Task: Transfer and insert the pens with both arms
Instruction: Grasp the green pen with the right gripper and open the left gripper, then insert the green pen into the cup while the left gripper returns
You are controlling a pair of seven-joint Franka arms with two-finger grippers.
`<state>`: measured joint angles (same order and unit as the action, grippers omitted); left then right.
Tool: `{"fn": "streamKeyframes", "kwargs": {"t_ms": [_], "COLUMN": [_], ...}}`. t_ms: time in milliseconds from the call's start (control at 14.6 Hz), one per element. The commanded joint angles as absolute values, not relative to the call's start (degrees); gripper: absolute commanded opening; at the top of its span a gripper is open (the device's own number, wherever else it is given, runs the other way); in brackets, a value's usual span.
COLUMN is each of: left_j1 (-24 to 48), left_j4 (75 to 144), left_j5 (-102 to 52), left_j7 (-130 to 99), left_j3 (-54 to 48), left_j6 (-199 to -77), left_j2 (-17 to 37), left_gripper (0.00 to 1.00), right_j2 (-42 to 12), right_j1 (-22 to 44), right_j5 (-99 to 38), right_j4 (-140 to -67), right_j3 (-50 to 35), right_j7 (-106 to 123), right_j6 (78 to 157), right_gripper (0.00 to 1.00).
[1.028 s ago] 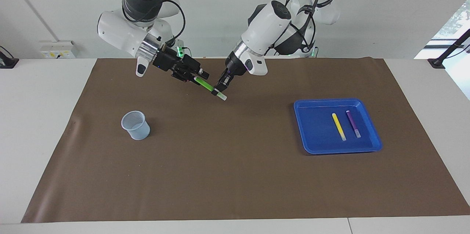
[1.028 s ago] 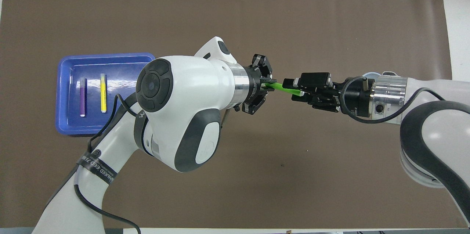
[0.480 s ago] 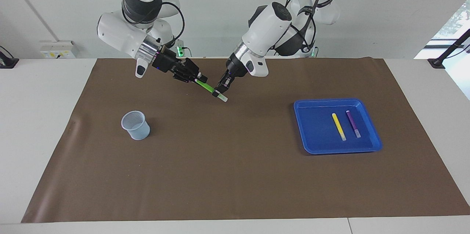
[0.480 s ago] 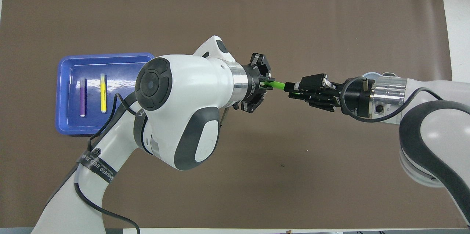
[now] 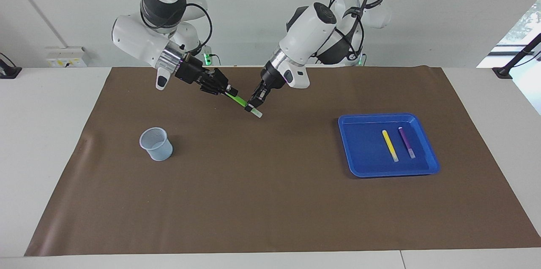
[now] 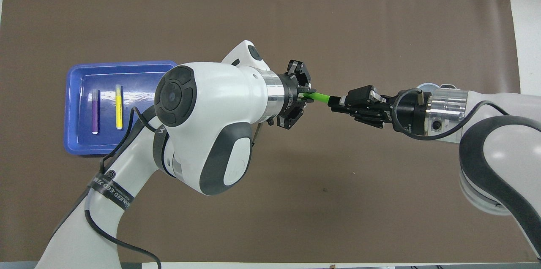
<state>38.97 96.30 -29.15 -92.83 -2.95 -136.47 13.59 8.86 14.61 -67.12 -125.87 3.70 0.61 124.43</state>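
Since a second ago, the right gripper [image 5: 228, 90] has closed its fingers on the green end of the green pen [image 5: 240, 100], which hangs in the air over the brown mat [image 5: 270, 201]. The left gripper [image 5: 252, 106] stays clamped on the same pen near its pale cap. In the overhead view the left arm [image 6: 203, 125] hides that cap end and part of the blue tray [image 6: 76, 142]. The yellow pen [image 5: 390, 145] and purple pen [image 5: 406, 142] lie side by side in the tray. A pale cup [image 5: 156, 144] stands toward the right arm's end.
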Motion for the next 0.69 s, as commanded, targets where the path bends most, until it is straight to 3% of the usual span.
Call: {"fn": "streamKeyframes", "kwargs": {"t_ms": [0,69,137,343,617], "left_j1": [39.99,39.99,39.90,39.11,35.52], "left_j4": [96.94,96.94,96.86,96.94,97.03], "left_j5": [-29.36,-29.27,-28.31,-24.62,-22.16], "left_j7": [-92.64,-92.55,-92.37,-89.31,-82.91], "left_j3": [-2.46,-2.37,-2.29,-1.94,-1.50], "left_j6": [-136.67,-136.67,-136.58,-136.06,-132.73], "left_j2": [13.54,13.62,13.62,13.19,11.87], "left_gripper": [0.08,0.69,1.00,1.00,1.00], "right_j2": [9.05,9.05,8.88,7.92,4.67], "right_j1": [14.06,13.63,13.36,12.48,7.49], "right_j5": [-68.55,-68.12,-67.51,-61.38,-45.57], "right_j4": [-125.25,-125.24,-124.98,-123.41,-115.43], "right_j3": [3.51,3.52,3.52,3.52,3.60], "right_j7": [2.02,2.20,2.37,2.72,5.08], "right_j6": [124.54,124.28,123.76,121.91,112.36], "right_gripper": [0.00,0.00,0.00,0.00,0.00]}}
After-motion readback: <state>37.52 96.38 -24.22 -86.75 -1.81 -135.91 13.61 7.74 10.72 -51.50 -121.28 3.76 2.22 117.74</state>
